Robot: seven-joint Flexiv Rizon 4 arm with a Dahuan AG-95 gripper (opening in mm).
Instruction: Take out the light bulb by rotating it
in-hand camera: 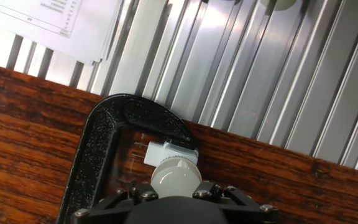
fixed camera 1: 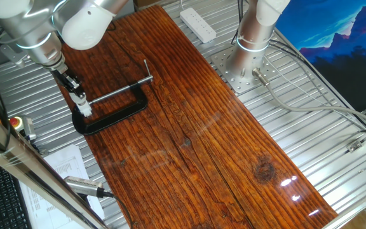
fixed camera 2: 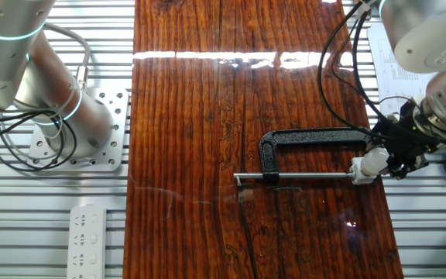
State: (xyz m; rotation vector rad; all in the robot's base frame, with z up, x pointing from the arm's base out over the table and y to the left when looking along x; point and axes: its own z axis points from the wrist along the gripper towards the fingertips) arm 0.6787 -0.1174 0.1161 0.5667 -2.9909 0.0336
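Observation:
The light bulb (in-hand camera: 175, 176) is small and frosted white, and it sits in a white socket (in-hand camera: 165, 153). The socket is held in the black C-clamp (in-hand camera: 102, 140) at the edge of the wooden board (in-hand camera: 23, 124). In the hand view my gripper (in-hand camera: 176, 190) has a dark finger on each side of the bulb and is shut on it. One fixed view shows the gripper (fixed camera 1: 82, 105) at the clamp's (fixed camera 1: 113, 113) left end, with the bulb (fixed camera 1: 86, 110) at its tips. In the other fixed view the bulb (fixed camera 2: 372, 163) lies beside the clamp's steel screw rod (fixed camera 2: 300, 177).
A second arm's base (fixed camera 1: 251, 44) stands on the slatted metal table (fixed camera 1: 310, 127) right of the board. A white power strip (fixed camera 1: 197, 25) lies at the back. Printed papers (fixed camera 1: 62, 166) and a red button (fixed camera 1: 15, 121) are near my arm, with cables (fixed camera 2: 339, 54) alongside.

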